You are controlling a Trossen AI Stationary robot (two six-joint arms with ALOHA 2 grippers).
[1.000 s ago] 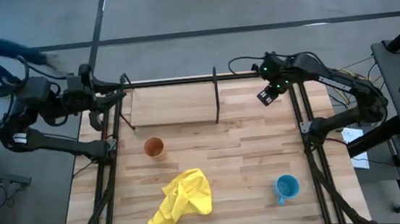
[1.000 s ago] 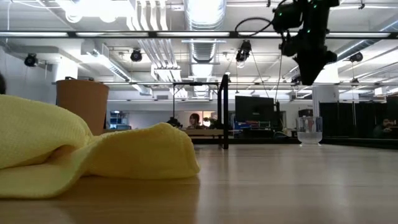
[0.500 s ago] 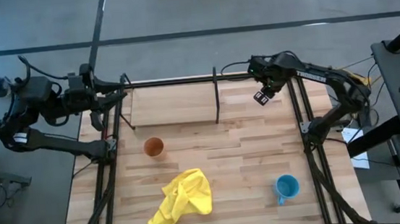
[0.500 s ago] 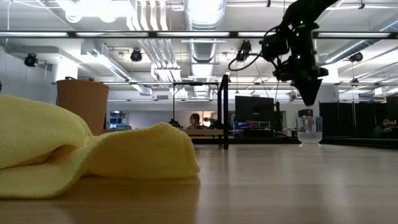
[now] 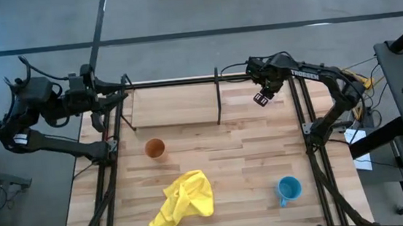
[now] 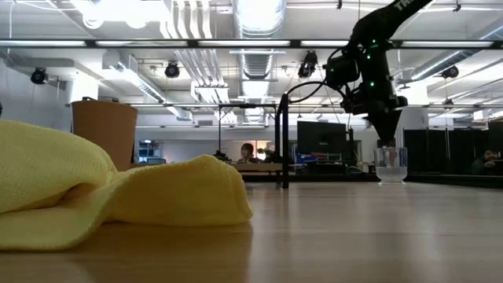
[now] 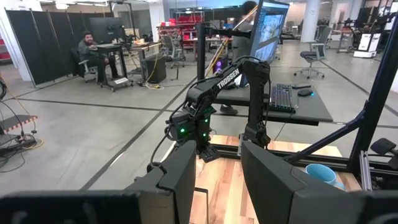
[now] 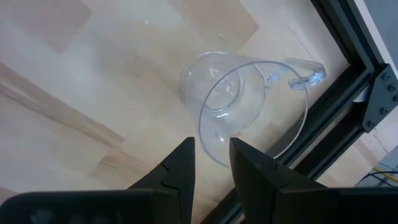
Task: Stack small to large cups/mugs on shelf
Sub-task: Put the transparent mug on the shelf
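Yellow cloth [image 5: 183, 199]: lies nearest the front edge of the tabletop [image 5: 242, 160], rumpled, and is no part of the stacking.

Blue mug [image 5: 289, 189]: stands upright on the tabletop toward the front right, its handle seen at its lower left in the high view; well apart from both grippers.

Orange tumbler [image 5: 155, 148]: stands upright left of centre, just in front of the shelf [image 5: 175, 104]; no gripper is near it.

Clear glass cup [image 8: 239, 102]: found on the far right of the table, close against the black frame rail, right of the shelf's upright divider [image 5: 218, 97]. Thin-walled and see-through, with a small handle turned toward the rail; it is looked down into through its open mouth.

Key relation: the cup lies directly beneath the right gripper [image 8: 211, 163], its rim just beyond the fingertips; a descent is judged to be all that is called for.

Right gripper: the fingers are parted by a narrow gap and nothing is held between them.

Left gripper [image 7: 214, 180]: kept back beyond the table's left edge, fingers apart and empty; it is much the farther arm from the glass.

Shelf: no cup is seen on it yet.
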